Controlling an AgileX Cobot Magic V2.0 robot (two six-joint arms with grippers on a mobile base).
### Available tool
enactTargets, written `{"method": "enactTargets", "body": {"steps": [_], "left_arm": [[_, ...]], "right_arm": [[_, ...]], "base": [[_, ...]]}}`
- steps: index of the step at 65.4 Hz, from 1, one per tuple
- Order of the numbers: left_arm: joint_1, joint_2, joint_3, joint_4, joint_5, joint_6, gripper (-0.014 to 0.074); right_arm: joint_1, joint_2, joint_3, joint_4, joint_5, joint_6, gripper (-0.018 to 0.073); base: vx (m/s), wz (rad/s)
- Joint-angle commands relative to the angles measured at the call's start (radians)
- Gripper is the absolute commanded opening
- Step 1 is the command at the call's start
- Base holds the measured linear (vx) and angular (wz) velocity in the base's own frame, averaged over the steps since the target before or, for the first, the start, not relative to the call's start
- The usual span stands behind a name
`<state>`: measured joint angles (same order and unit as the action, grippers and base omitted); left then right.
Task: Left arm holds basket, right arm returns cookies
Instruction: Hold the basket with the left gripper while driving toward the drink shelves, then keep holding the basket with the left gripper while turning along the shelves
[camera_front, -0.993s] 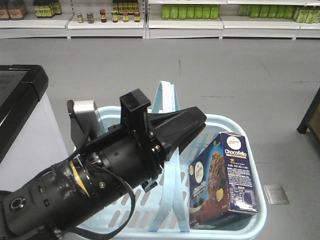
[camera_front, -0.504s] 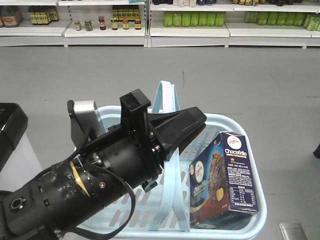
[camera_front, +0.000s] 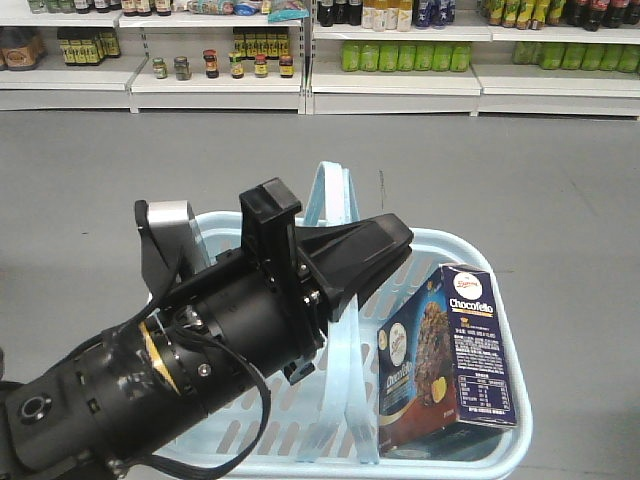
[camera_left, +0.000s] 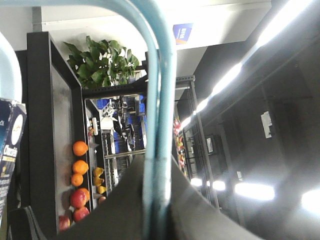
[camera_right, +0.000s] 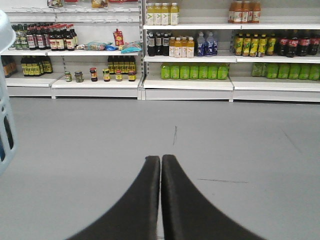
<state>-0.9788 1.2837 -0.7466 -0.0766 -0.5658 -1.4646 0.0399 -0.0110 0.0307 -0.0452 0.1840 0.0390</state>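
Plastic of a pale, matte blue forms the basket (camera_front: 480, 455), a tub with rounded corners, slotted walls and two flat, strap-like handles (camera_front: 352, 400). The left arm (camera_front: 180, 370), a thick black cylinder banded by a yellow ring (camera_front: 155, 358), reaches across the basket's left rim. Its wedge-shaped left gripper (camera_front: 385, 245), made of smooth hard black plastic, is clamped on the handles. The left wrist view shows a thin blue strap running down into the seam between the two dark fingers, with no gap either side of it.

The cookies (camera_front: 450, 360) are a tall, glossy navy cardboard box printed with chocolate cookies and a white oval logo. The box stands upright inside the basket at its right near corner, against the right wall, and a slice of it also shows at the left edge of the left wrist view.

The right gripper (camera_right: 161, 167) has nothing in it. Its two curved, matte black fingers meet along their whole visible length above the plain grey floor (camera_right: 225, 135). Beyond it stand white shelves (camera_right: 187, 82) lined with bottles and jars, and a curve of the basket's rim shows at the far left.
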Motion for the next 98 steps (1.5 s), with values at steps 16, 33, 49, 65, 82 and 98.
{"method": "enactTargets", "body": {"steps": [16, 33, 49, 65, 82, 98], "left_arm": [[-0.006, -0.038, -0.032, 0.006, -0.12, 0.004, -0.0006], [-0.006, -0.038, -0.032, 0.006, -0.12, 0.004, -0.0006], [-0.006, -0.038, -0.032, 0.006, -0.12, 0.004, -0.0006], [-0.006, -0.038, -0.032, 0.006, -0.12, 0.004, -0.0006], [-0.006, -0.038, -0.032, 0.006, -0.12, 0.004, -0.0006], [-0.006, -0.038, -0.032, 0.006, -0.12, 0.004, -0.0006]], "right_arm": [[0.0, -0.011, 0.0, -0.009, -0.076, 0.0, -0.0008], [0.0, -0.011, 0.0, -0.009, -0.076, 0.0, -0.0008], [0.0, -0.011, 0.0, -0.009, -0.076, 0.0, -0.0008], [0.0, -0.011, 0.0, -0.009, -0.076, 0.0, -0.0008], [0.0, -0.011, 0.0, -0.009, -0.076, 0.0, -0.0008], [0.0, -0.011, 0.0, -0.009, -0.076, 0.0, -0.0008]], "base": [[0.47, -0.01], [0.46, 0.0], [0.45, 0.01], [0.43, 0.01], [0.41, -0.02], [0.4, -0.02]]}}
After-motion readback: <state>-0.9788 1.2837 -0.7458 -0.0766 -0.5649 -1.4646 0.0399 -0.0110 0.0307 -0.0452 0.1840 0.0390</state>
